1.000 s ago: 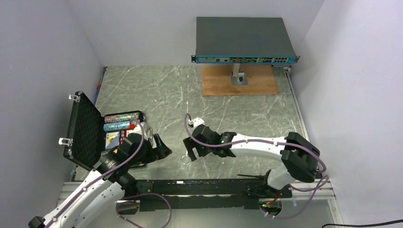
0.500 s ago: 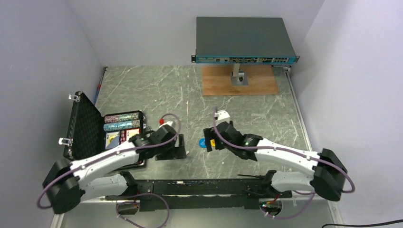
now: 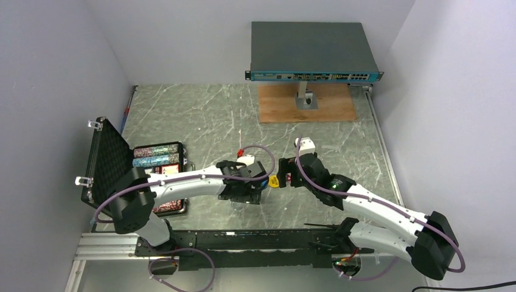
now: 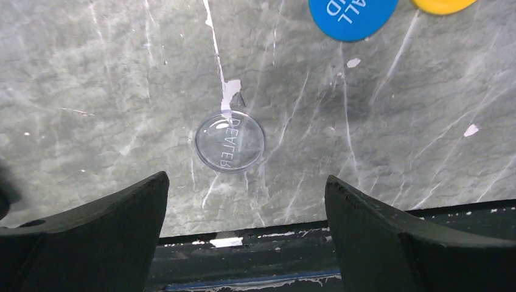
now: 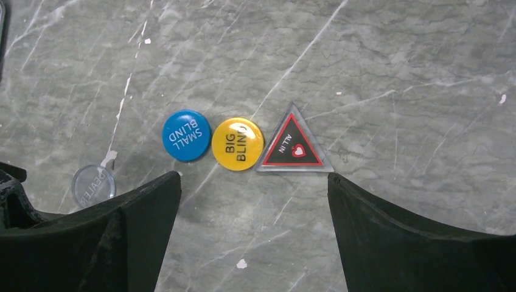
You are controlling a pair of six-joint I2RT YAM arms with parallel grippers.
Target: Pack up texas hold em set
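The grey marble-patterned desk point(image 3: 201, 115) stood between plain white walls, with the small black foam-lined briefcase point(image 3: 108, 165) open at its left edge. The left tool point(image 4: 246, 210) hovered with its fingers spread wide and nothing between them. The clear round dealer disc point(image 4: 230, 141) lay flat on the desk just ahead of its fingertips. The right tool point(image 5: 252, 198), equally wide and empty, hung above the blue round disc point(image 5: 186, 135), the yellow round disc point(image 5: 237, 143) and the red-edged triangular token point(image 5: 293, 145), which were set close together in a row.

We judged the step in hand to be the pickup of the dealer disc. It called for centring the disc between the fingers, lowering the fingertips to the desk, then closing slowly, since so thin a disc could slide or flip.

From overhead the arms covered most of the pieces. The briefcase contents were partly hidden, and the clear disc was faint against the stone.
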